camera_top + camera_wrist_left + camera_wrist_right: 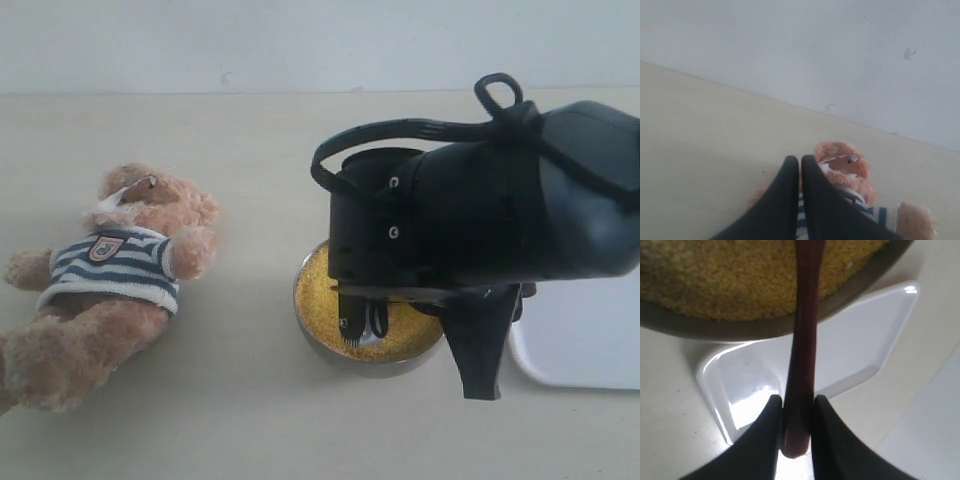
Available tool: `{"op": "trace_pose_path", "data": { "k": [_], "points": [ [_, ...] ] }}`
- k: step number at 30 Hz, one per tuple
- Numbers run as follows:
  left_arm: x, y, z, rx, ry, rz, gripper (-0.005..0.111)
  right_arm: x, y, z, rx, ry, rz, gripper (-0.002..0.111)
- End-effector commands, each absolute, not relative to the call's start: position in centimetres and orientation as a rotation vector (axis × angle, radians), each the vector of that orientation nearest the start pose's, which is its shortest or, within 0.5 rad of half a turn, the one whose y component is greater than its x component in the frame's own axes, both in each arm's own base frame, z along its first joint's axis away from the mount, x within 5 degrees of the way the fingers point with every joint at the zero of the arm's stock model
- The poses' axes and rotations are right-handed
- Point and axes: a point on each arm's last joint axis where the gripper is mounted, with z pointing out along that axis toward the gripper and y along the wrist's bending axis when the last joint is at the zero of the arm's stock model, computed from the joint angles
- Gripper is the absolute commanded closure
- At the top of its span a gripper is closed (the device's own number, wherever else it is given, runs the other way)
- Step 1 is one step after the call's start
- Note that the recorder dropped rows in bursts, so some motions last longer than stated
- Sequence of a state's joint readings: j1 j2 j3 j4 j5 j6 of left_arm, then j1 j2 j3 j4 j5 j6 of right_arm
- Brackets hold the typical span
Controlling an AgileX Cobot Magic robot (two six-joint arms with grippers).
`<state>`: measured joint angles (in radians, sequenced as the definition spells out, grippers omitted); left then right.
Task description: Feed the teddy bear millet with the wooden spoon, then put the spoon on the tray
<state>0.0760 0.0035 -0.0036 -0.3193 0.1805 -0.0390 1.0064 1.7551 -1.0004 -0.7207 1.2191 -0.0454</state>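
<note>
The teddy bear [110, 280] lies on its back at the left of the table, striped shirt up. My left gripper [799, 159] is shut and empty, held high and well back from the teddy bear [845, 167]. The millet [318, 290] fills a metal bowl [330, 345] at the centre, mostly covered by my right arm [500, 200]. My right gripper [796, 399] is shut on the handle of the wooden spoon [804, 340], which reaches out over the millet [740, 280]; its round end is out of view. The white tray [585, 345] lies right of the bowl, and the tray [860, 340] shows under the handle.
The bowl's dark rim [715, 327] sits close to the tray's corner. A pale wall [200, 40] bounds the table at the back. Bare tabletop [240, 400] lies between the bear and the bowl.
</note>
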Motion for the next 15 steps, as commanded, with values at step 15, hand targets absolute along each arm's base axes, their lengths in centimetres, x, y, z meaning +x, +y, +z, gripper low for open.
{"op": "trace_pose_path", "data": {
  "k": [15],
  "points": [
    [5.62, -0.11, 19.74, -0.324, 1.633, -0.272, 0.103, 19.62, 21.07, 18.36, -1.852, 2.311, -1.011, 0.109]
  ]
}}
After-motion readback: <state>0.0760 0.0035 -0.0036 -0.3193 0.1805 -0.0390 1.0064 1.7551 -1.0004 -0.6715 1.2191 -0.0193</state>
